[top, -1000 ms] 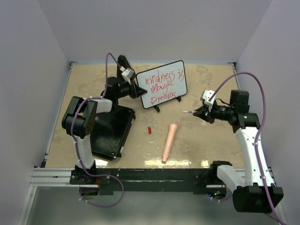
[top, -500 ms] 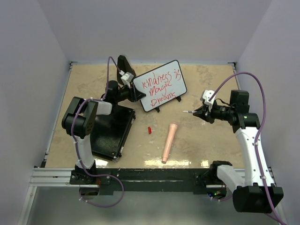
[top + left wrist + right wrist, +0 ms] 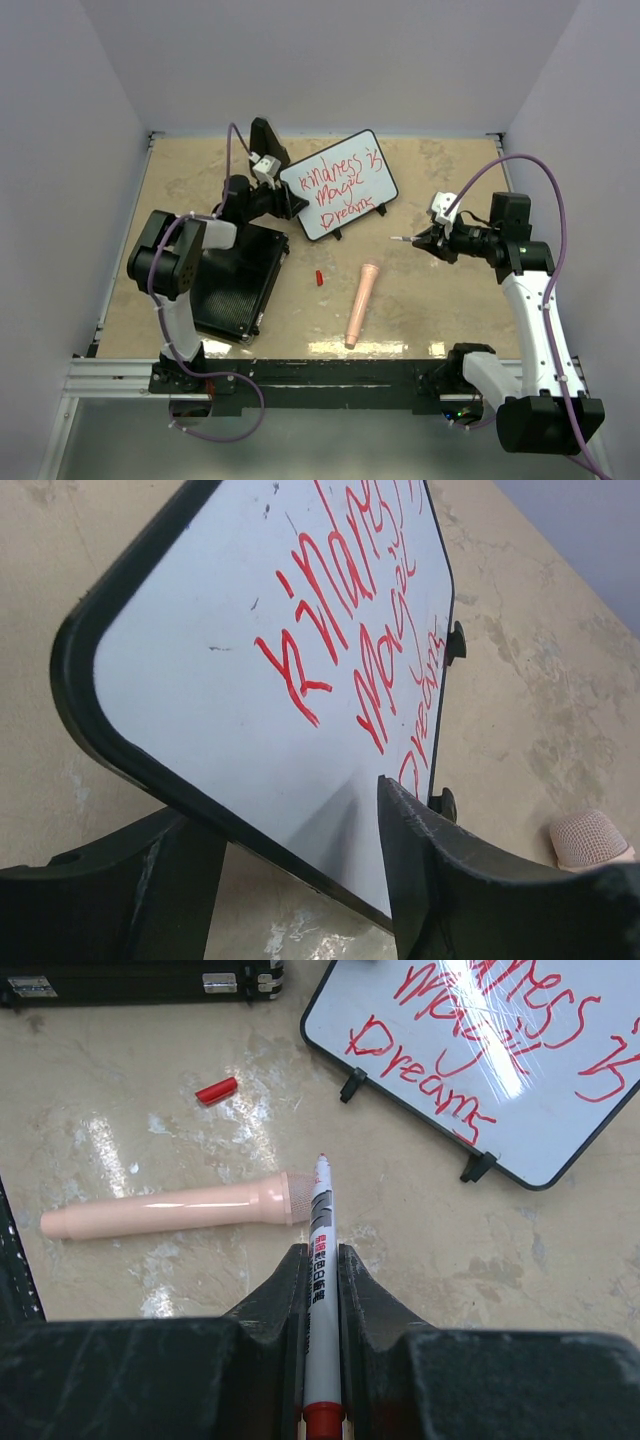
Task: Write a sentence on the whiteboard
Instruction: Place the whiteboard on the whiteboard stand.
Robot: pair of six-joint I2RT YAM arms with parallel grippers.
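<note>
Far left first: a black ribbed case (image 3: 235,280) is lying flat on the worktop (image 3: 440,300), down-left of the whiteboard (image 3: 338,183) and nearer the arms. The left tool (image 3: 290,815) is sitting at the whiteboard's left edge. Its 2 fingers are spreading wide with the board's left edge in the gap, so it's released, not pinching. The whiteboard is standing on its black feet near the back, skewed a bit and showing 3 lines of red scrawl, something like "kindness is magic dreams". A little red cap (image 3: 318,278) is lying loose in front of the whiteboard. A pink tube (image 3: 361,304) is lying just right of that cap. Right of the whiteboard, the right tool (image 3: 320,1260) is clenching a marker (image 3: 320,1220). The marker's tip is pointing left and staying clear of the board.
</note>
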